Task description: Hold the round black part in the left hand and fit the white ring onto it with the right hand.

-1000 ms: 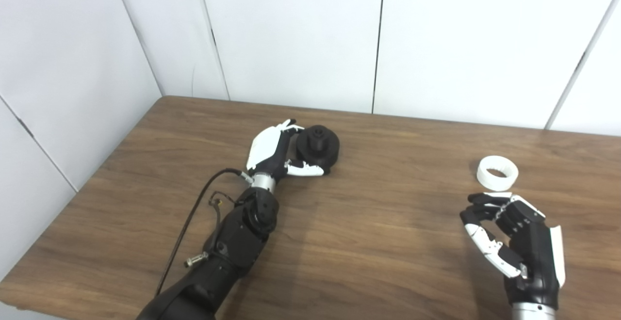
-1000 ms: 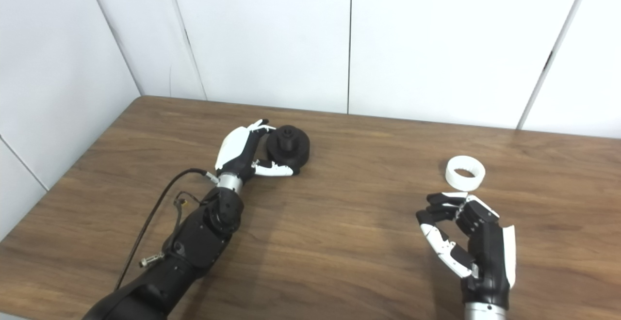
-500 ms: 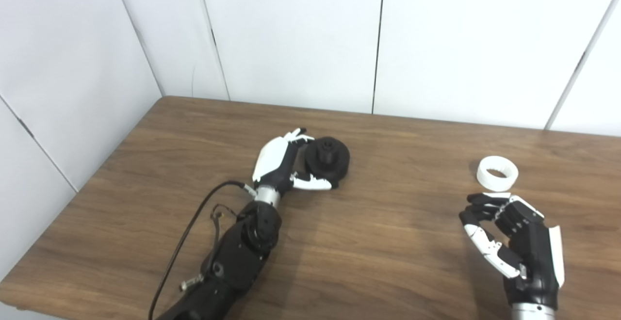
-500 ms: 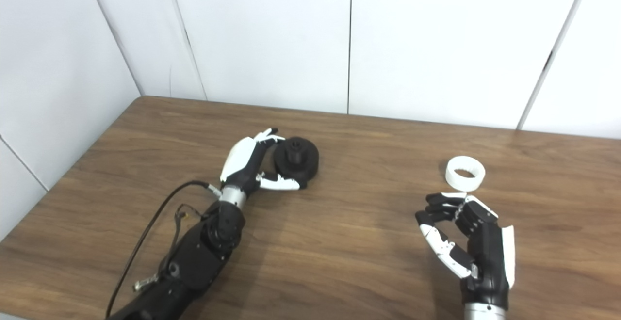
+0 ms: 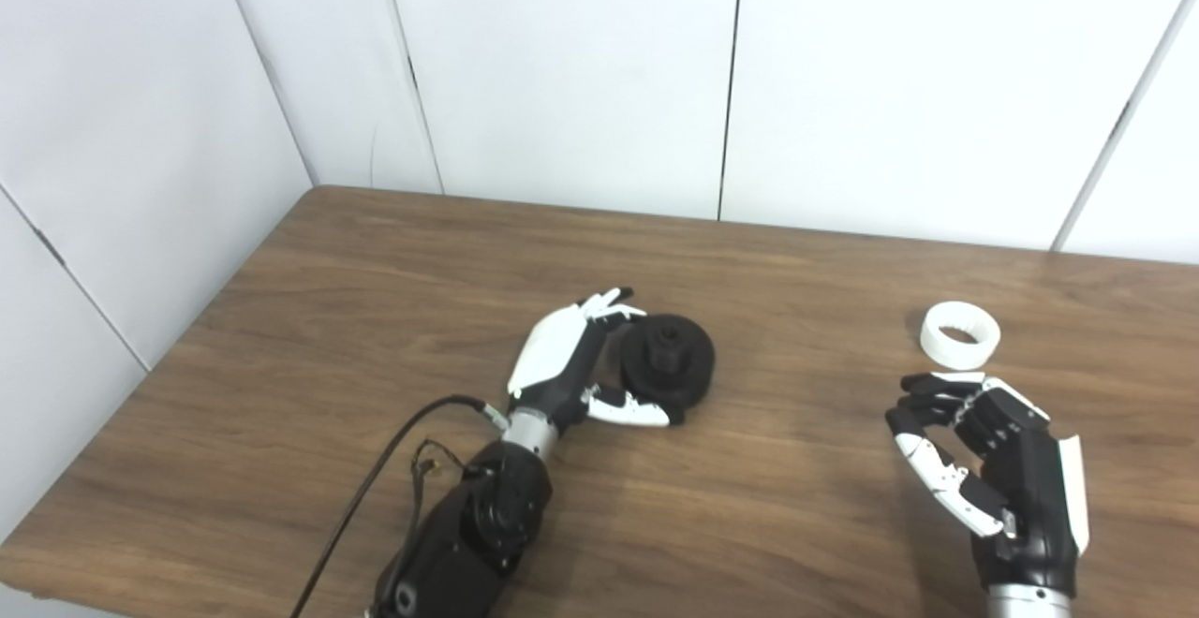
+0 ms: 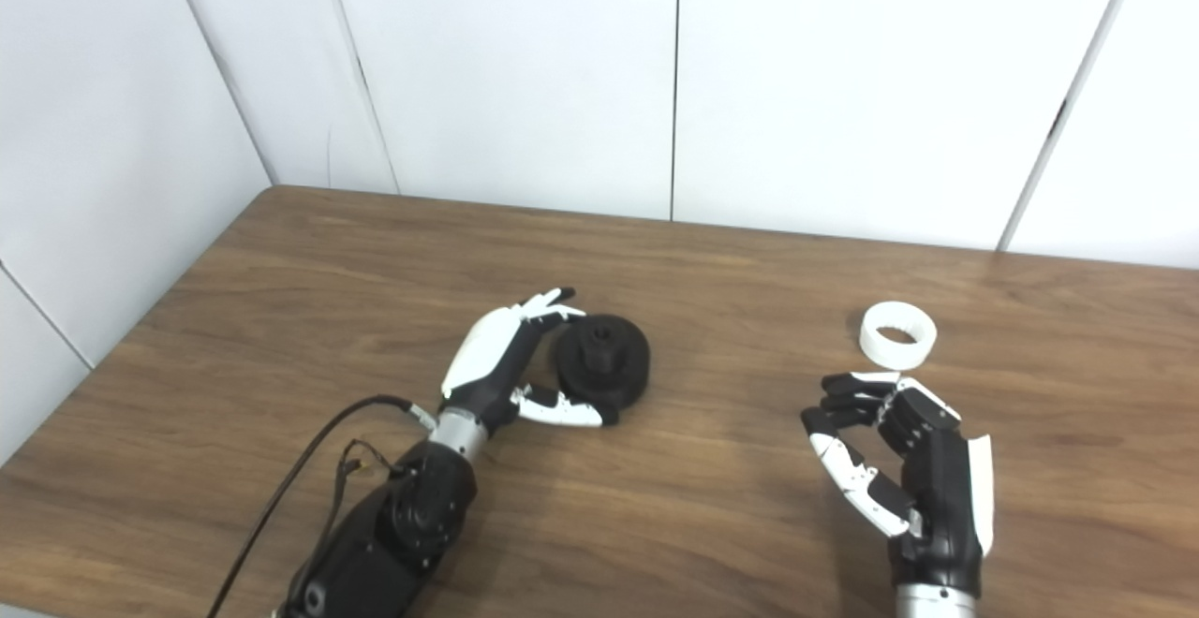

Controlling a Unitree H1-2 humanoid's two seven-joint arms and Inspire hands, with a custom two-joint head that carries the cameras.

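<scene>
Item, my left hand (image 5: 571, 365): fingers (image 5: 614, 303) curved over the far side of the round black part (image 5: 667, 370), thumb laid along its near edge, so the part sits clasped between them, tilted a little, its raised centre hub facing up and toward me. Whether its lower edge touches the table (image 5: 768, 496) or clears it, I cannot tell. Item, my right hand (image 5: 998, 468): palm turned inward, fingers (image 5: 927, 389) curled loosely with gaps between them and the thumb, holding nothing. Item, white ring (image 5: 960, 335): lying flat on the table just beyond my right fingertips, apart from them, well to the right of the black part. Item, black cable (image 5: 375, 487): looping off my left forearm. Item, white wall panels (image 5: 562, 75): behind the table.
</scene>
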